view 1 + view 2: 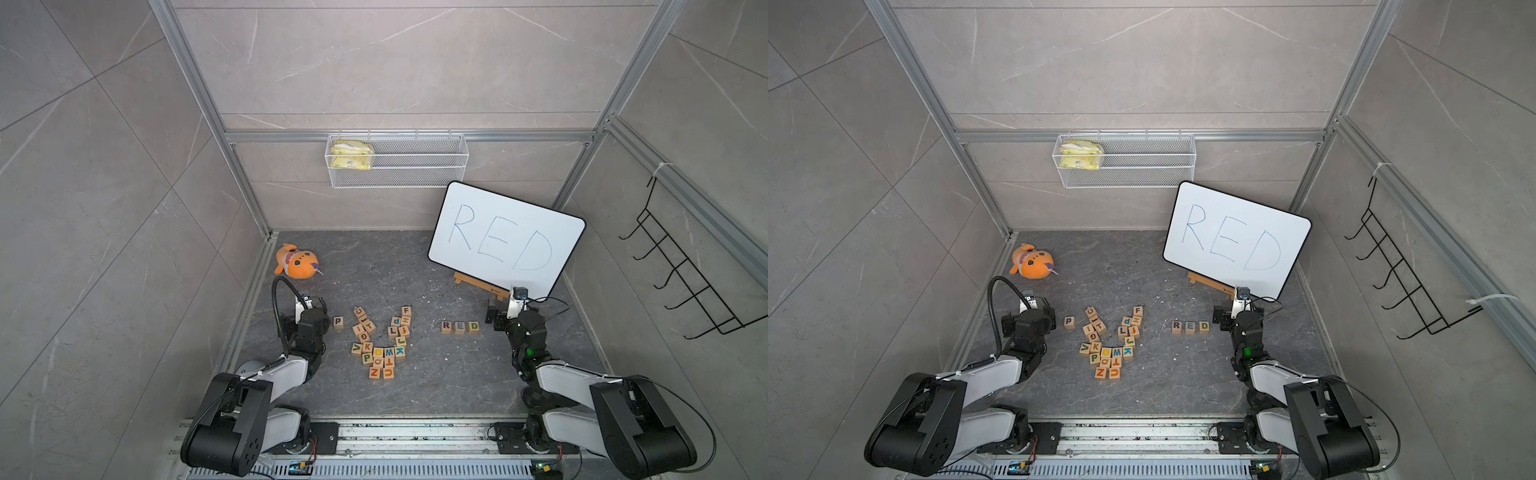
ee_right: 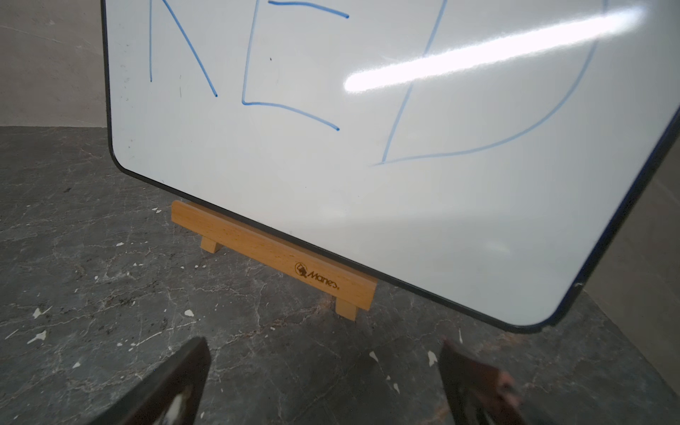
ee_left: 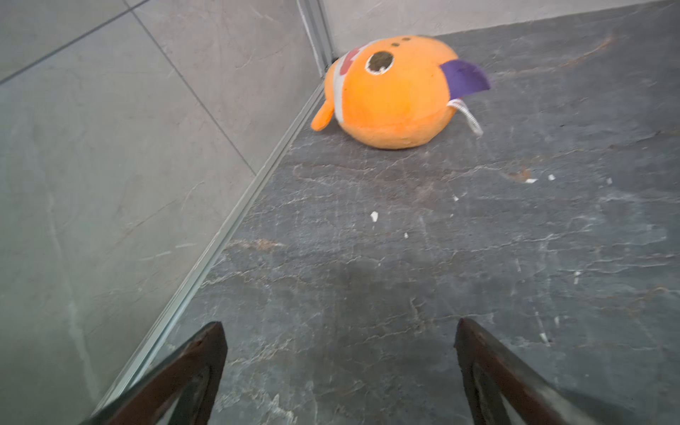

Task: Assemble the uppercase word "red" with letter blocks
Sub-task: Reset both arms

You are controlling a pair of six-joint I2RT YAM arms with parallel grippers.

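Letter blocks (image 1: pixel 459 326) and surroundings, listed by size.

Floor (image 1: pixel 415 270): dark grey veined slate, matt, flecked with white chips.

Whiteboard (image 1: pixel 507 237): glossy, round-cornered, dark-edged, with "RED" handwritten in blue. It leans on a pale wooden easel (image 2: pixel 272 254).

Wire basket (image 1: pixel 399 166): white mesh, hung on the back rail, with a yellow packet (image 1: pixel 351 154) inside.

Hook rack (image 1: pixel 681 270): black wire, on the side wall.

Plush toy (image 3: pixel 393 95): round, orange, fuzzy, with a purple fin. It sits in the far left corner.

Loose cubes (image 1: pixel 380 340): wooden, with multicoloured letters, heaped in a rough U mid-floor. A lone p cube (image 1: pixel 338 322) lies beside the left wrist.

Task row: R block (image 1: pixel 1176 326), E block (image 1: pixel 1190 326) and D block (image 1: pixel 1204 326). Small pale square-edged wooden cubes, dark R, green E and D. They sit side by side in a straight row reading RED in both top views.

Position: the row lies on the floor near the right arm's wrist, on its inner side, not touching it. The right gripper (image 2: pixel 323 343) faces the easel, its dark jaws spread wide over bare floor. The left gripper (image 3: pixel 338 325) is well apart from the row, jaws likewise spread wide, facing the plush.

Arms: both folded, elbows raised near the front rail, forearms reaching in, wrists low.
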